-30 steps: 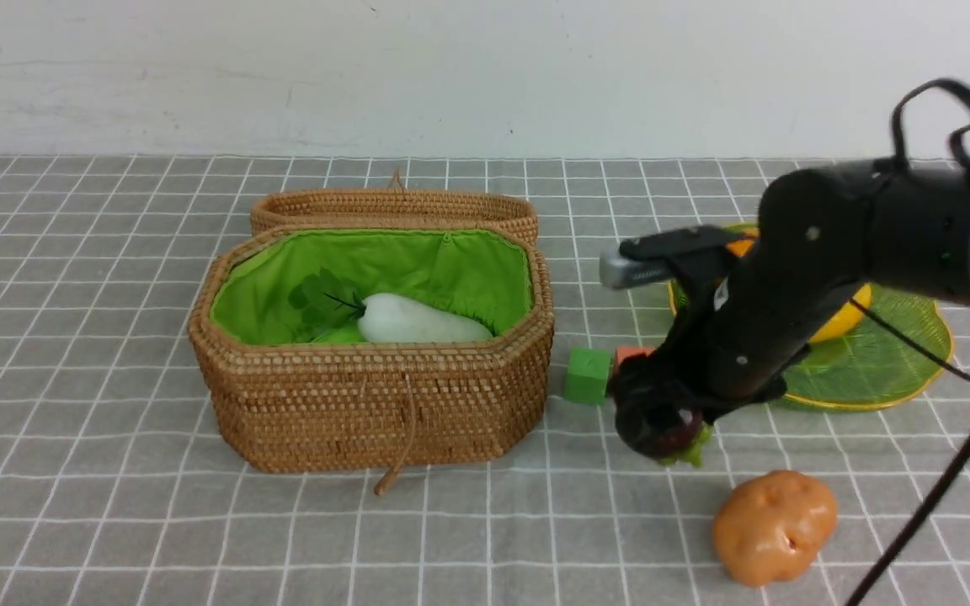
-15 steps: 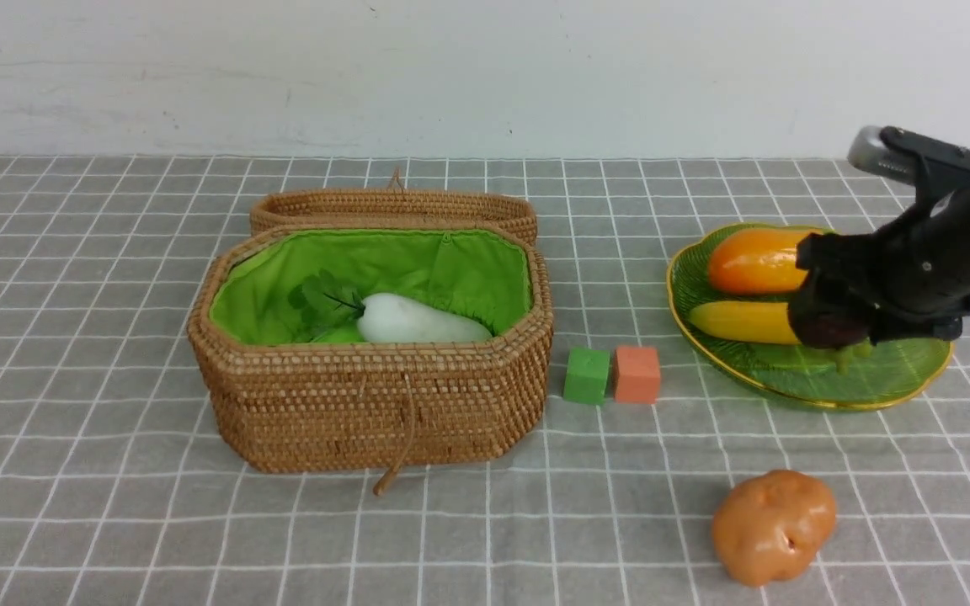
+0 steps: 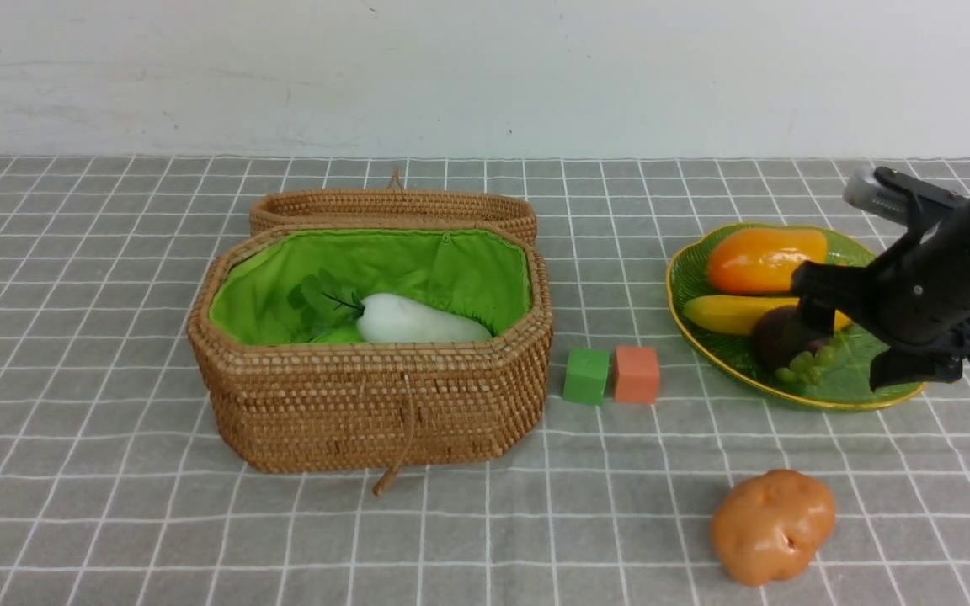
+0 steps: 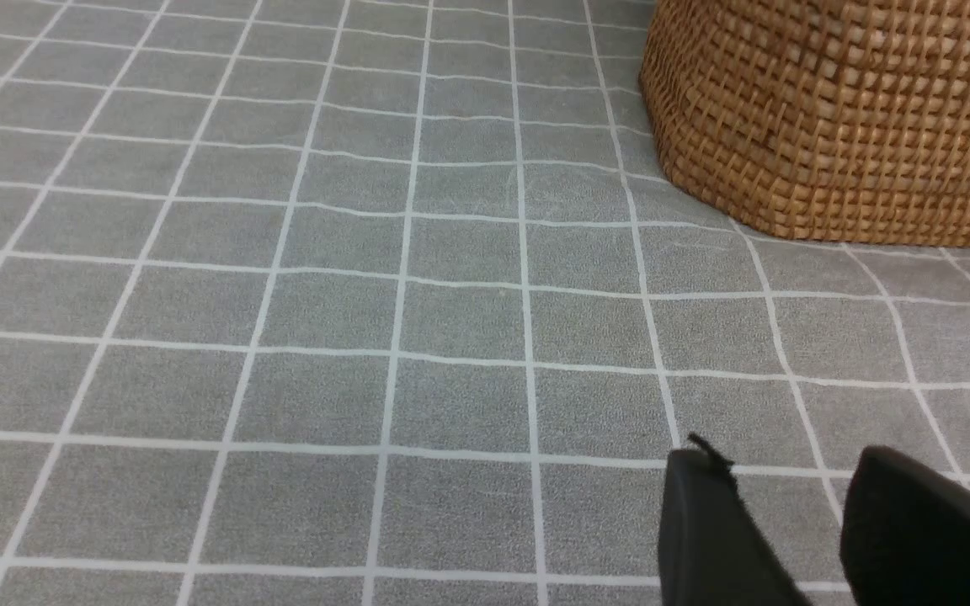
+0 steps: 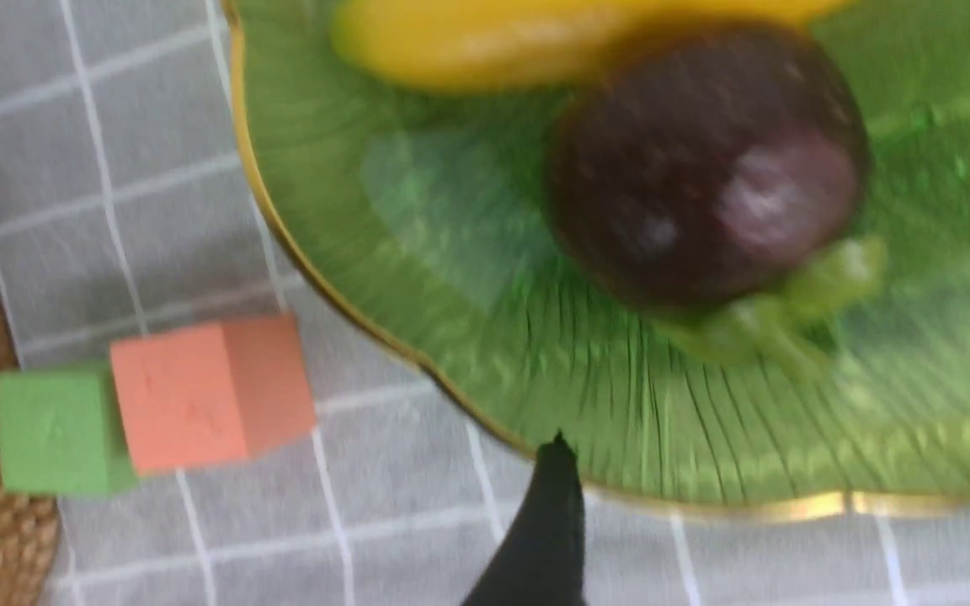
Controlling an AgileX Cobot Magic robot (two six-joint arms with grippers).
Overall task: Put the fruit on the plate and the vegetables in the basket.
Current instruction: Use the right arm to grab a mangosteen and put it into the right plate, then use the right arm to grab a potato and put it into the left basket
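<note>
Right tool (image 3: 860,332) is wide open w/ the mangosteen (image 3: 784,337) sitting loose on the plate (image 3: 796,396) beside the banana (image 3: 725,313), so imo lift straight up, don't nudge it.

A small green cube (image 3: 586,375) and a small orange cube (image 3: 636,374) stand side by side, touching, on the worktop (image 3: 98,505). A grey cloth with white grid lines covers it. Behind is a plain white wall (image 3: 485,76).
</note>
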